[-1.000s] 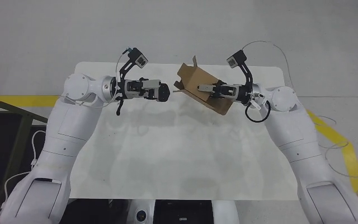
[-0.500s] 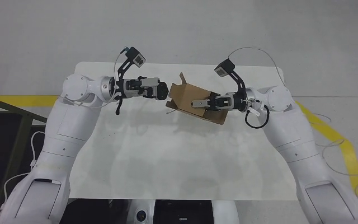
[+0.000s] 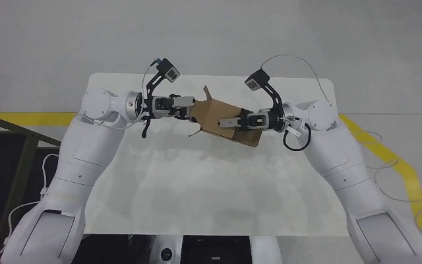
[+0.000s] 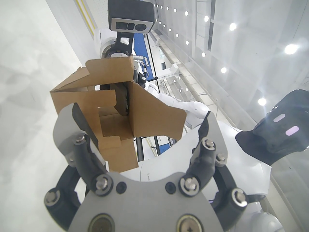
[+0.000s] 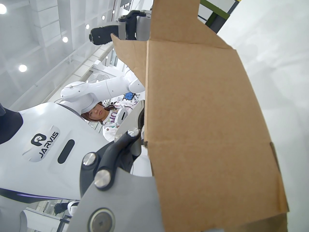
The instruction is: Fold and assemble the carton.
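Observation:
A brown cardboard carton (image 3: pixel 224 113) hangs above the far middle of the white table, partly unfolded, with loose flaps at its left end. My right gripper (image 3: pixel 226 123) is shut on one of its side walls; one finger (image 5: pixel 135 119) presses the outside of the wall (image 5: pixel 200 121) and the other is hidden behind the cardboard. My left gripper (image 3: pixel 192 112) is at the carton's left end. Its fingers stand open around the flaps (image 4: pixel 154 119), and the carton's hollow inside (image 4: pixel 113 119) faces it.
The white table (image 3: pixel 198 191) stretches wide and bare in front of both arms. A dark frame (image 3: pixel 20 142) stands off its left edge, beside a yellow floor line (image 3: pixel 33 119).
My right gripper has carried the carton leftward and turned it toward the left gripper. The left gripper has barely moved, and the flaps now sit between its open fingers.

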`<action>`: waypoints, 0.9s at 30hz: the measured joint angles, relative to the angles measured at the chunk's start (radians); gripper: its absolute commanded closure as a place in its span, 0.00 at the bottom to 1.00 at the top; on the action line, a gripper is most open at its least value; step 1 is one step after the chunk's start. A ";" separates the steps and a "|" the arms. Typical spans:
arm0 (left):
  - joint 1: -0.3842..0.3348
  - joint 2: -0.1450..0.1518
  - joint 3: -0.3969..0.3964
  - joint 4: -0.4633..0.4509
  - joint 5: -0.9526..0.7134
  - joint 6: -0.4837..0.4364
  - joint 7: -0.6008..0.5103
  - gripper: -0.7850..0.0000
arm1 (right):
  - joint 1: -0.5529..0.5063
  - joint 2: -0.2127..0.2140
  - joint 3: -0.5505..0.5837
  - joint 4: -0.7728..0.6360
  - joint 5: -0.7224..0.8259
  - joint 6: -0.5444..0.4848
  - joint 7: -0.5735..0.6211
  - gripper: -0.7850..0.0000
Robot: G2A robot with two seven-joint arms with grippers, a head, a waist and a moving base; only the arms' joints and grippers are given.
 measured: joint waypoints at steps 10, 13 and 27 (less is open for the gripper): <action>-0.007 -0.003 0.005 0.004 0.002 -0.001 -0.002 0.00 | 0.008 -0.004 -0.025 0.004 0.011 -0.005 -0.005 1.00; -0.008 -0.003 0.003 0.008 0.004 -0.002 -0.001 0.00 | 0.010 -0.004 -0.028 0.006 0.014 -0.006 -0.006 1.00; 0.000 0.001 -0.016 0.007 0.021 -0.005 0.007 0.00 | -0.001 0.003 0.021 0.042 0.047 -0.058 -0.059 1.00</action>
